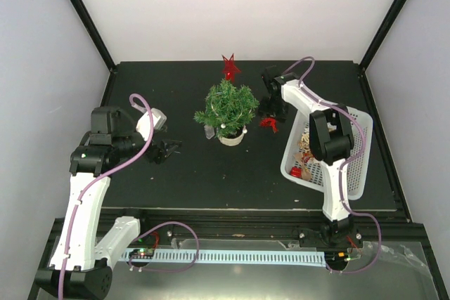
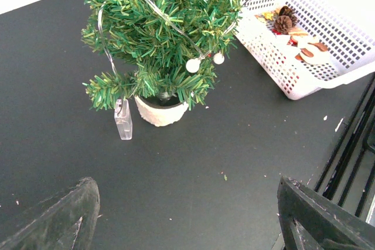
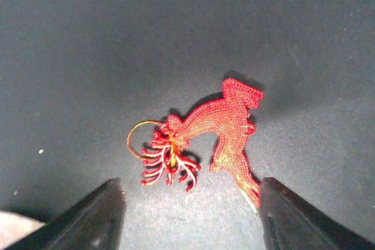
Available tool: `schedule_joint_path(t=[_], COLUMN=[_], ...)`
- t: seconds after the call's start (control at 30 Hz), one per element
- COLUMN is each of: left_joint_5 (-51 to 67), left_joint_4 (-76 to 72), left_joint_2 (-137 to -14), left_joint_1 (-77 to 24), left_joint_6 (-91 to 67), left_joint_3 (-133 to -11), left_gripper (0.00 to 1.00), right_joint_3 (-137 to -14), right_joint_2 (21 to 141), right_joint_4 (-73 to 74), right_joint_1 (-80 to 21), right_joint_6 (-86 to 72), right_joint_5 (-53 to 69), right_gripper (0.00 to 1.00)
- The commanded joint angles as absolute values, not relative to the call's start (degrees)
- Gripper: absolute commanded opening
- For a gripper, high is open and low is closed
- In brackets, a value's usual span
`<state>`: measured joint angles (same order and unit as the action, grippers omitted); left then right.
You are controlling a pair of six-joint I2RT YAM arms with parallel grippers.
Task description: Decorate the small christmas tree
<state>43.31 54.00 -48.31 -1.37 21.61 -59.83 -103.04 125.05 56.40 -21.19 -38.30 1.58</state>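
Jaws gape empty on left gripper (image 2: 186,215) and right gripper (image 3: 188,203); the flat red reindeer (image 3: 225,127) beneath the right may skid when pinched.

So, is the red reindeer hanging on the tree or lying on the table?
Lying: the red reindeer rests flat on the dark table, beside the tree.

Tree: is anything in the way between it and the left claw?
Nothing visible. Only bare table lies between the open left gripper and the tree. The basket sits off to one side.
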Motion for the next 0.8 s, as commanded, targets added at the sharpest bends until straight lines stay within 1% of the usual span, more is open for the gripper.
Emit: schedule_joint_path(t=[0.0, 0.03, 0.07, 0.1, 0.13, 0.33, 0.53, 0.77], left_joint_5=[44.4, 44.4, 44.4, 44.5, 44.5, 44.5, 44.6, 45.4], left_joint_4=[53.3, 53.4, 53.4, 53.4, 53.4, 53.6, 53.6, 53.6], left_joint_2=[-47.7, -47.7, -47.8, -47.8, -47.8, -48.3, -48.9, -49.3], left_joint_1=[-1.4, -1.4, -1.4, -1.4, -1.4, -1.4, -1.4, -1.4], left_joint_6=[21.2, 21.2, 21.2, 21.2, 21.2, 21.3, 21.5, 21.7], left_joint_3=[-60.0, -60.1, -60.1, -60.2, -60.1, -60.2, -60.3, -60.6], left_gripper=[0.83, 0.83, 0.83, 0.83, 0.83, 0.84, 0.83, 0.83], right_joint_3=[-104.6, -104.9, -105.5, -106.0, -106.4, -107.6, -105.5, -101.3], right_joint_2=[128.5, 129.0, 129.7, 130.4, 130.8, 133.3, 133.2, 132.2], right_joint_4=[57.3, 57.4, 57.6, 57.8, 57.6, 57.2, 56.8, 56.7], right_joint_1=[-21.4, -21.4, -21.2, -21.2, -21.2, -20.9, -21.1, -21.3], right_joint_6=[-39.0, -39.0, -39.1, -39.2, -39.3, -39.4, -38.5, -35.2], right_joint_5=[-0.1, -0.2, -0.1, -0.1, 0.0, 0.8, 2.1, 1.2], right_gripper=[0.75, 0.78, 0.88, 0.93, 0.94, 0.93, 0.86, 0.81])
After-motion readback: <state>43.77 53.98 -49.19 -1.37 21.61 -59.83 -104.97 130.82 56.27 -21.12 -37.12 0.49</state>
